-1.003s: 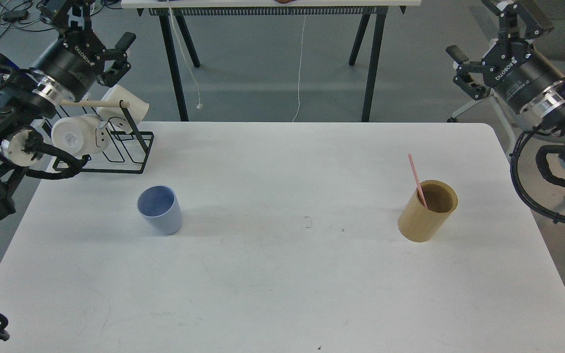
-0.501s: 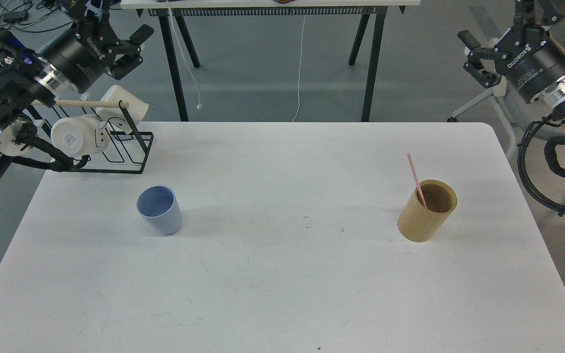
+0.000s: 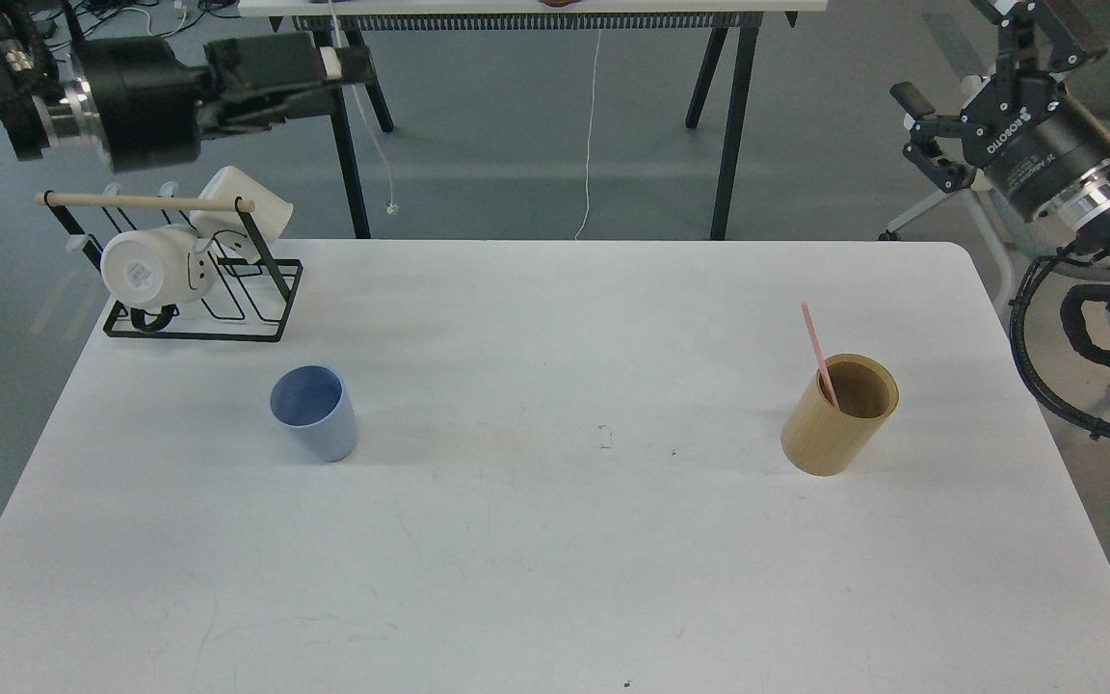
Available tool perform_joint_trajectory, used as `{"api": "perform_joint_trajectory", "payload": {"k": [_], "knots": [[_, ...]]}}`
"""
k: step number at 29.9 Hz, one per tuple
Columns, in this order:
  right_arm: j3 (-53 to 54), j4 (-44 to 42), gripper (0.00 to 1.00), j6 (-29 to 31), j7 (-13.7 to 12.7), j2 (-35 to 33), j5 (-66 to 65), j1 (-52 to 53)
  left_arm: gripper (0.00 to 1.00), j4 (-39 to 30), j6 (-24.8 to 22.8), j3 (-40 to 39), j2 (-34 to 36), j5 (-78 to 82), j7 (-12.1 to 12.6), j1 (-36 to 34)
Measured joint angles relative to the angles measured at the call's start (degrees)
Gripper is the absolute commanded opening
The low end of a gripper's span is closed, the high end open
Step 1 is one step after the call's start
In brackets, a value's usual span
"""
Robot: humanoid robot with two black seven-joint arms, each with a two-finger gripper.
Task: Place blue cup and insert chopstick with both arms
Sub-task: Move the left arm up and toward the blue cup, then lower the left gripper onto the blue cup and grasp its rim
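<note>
The blue cup point(image 3: 316, 414) stands upright on the white table point(image 3: 555, 559), left of the middle. The pink chopstick point(image 3: 817, 349) leans in a tan bamboo cylinder point(image 3: 836, 424) on the right side. My left gripper point(image 3: 338, 69) is high at the back left, above the mug rack, its fingers pointing right and seen side-on. It is far from the cup. My right gripper point(image 3: 950, 53) is high at the back right, off the table's edge, open and empty, far above the cylinder.
A black wire rack point(image 3: 208, 308) with a pale wooden rod point(image 3: 145, 202) and white mugs point(image 3: 145, 265) stands at the table's back left corner. A second table on black legs point(image 3: 733, 106) stands behind. Cables point(image 3: 1046, 386) hang off the right arm.
My left arm has swung up and to the right, off the rack, its gripper now level and pointing right. My right gripper has shifted only slightly. Cup, chopstick and cylinder have not moved.
</note>
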Motion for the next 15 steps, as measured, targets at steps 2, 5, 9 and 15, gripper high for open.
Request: {"api": "perform_joint_trajectory", "payload": {"k": [2,5,9,15], "knots": [[0.0,0.1,1.0,0.0,0.0,-0.1,0.0,-1.0,1.0,0.0,0.0,5.1,-1.5,5.0,0.0,-2.4],[0.3,0.1,1.0,0.0,0.0,-0.7,0.0,-2.5,1.0,0.5,0.0,11.2,-3.5,11.8,0.0,-3.9],[0.5,0.2,1.0,0.0,0.0,-1.3,0.1,-3.7,1.0,2.4,0.0,16.5,-5.2,22.1,0.0,-3.1],[0.7,0.2,1.0,0.0,0.0,-1.4,0.1,-3.9,1.0,8.1,0.0,17.7,-5.9,29.9,0.0,3.1]]}}
